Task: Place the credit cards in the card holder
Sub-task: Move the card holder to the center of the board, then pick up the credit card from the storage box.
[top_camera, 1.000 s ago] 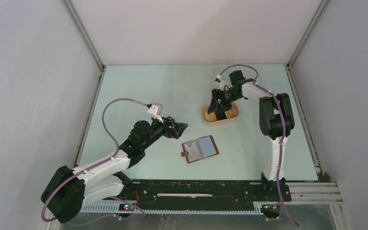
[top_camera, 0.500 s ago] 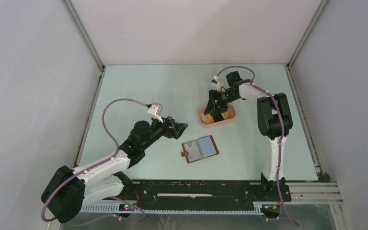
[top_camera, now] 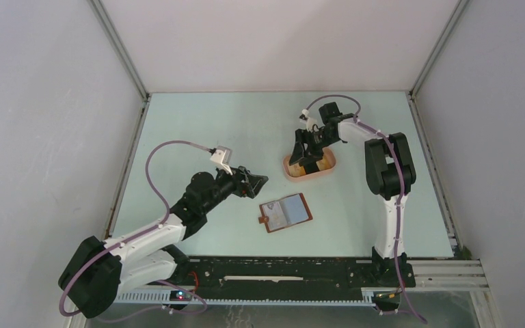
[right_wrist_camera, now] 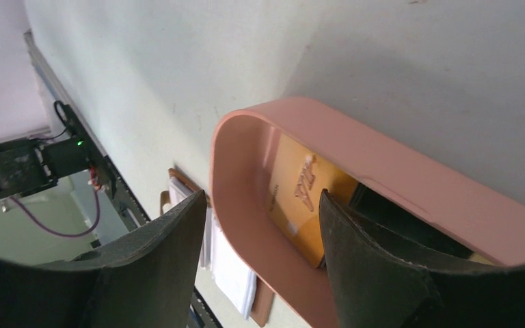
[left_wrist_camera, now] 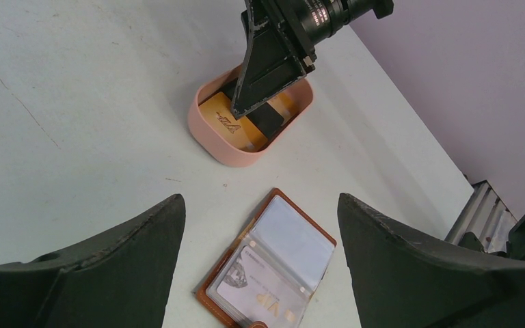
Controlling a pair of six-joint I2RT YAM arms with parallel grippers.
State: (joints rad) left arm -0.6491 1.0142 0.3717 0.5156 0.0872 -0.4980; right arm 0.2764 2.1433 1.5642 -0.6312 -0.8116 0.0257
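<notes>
The card holder [top_camera: 286, 212] lies open on the table, brown leather with clear sleeves; a grey card [left_wrist_camera: 263, 297] sits in one sleeve. My left gripper [top_camera: 260, 182] hovers open just left of and above the card holder [left_wrist_camera: 277, 263], holding nothing. A yellow credit card [left_wrist_camera: 224, 121] and a black one [left_wrist_camera: 271, 120] lie in the pink tray [top_camera: 322, 175]. My right gripper [top_camera: 306, 161] is open and tilted into the tray. In the right wrist view it [right_wrist_camera: 263, 198] straddles the tray's near wall [right_wrist_camera: 383, 171], one finger on the yellow card [right_wrist_camera: 299, 195], one outside.
The pink tray [left_wrist_camera: 208, 137] stands behind the card holder, toward the right arm. Grey enclosure walls rise around the table. A black rail with cables runs along the near edge, beside the arm bases.
My right gripper has shifted a little to the left over the tray, and the tray has slid slightly left with it. The left arm has not moved.
</notes>
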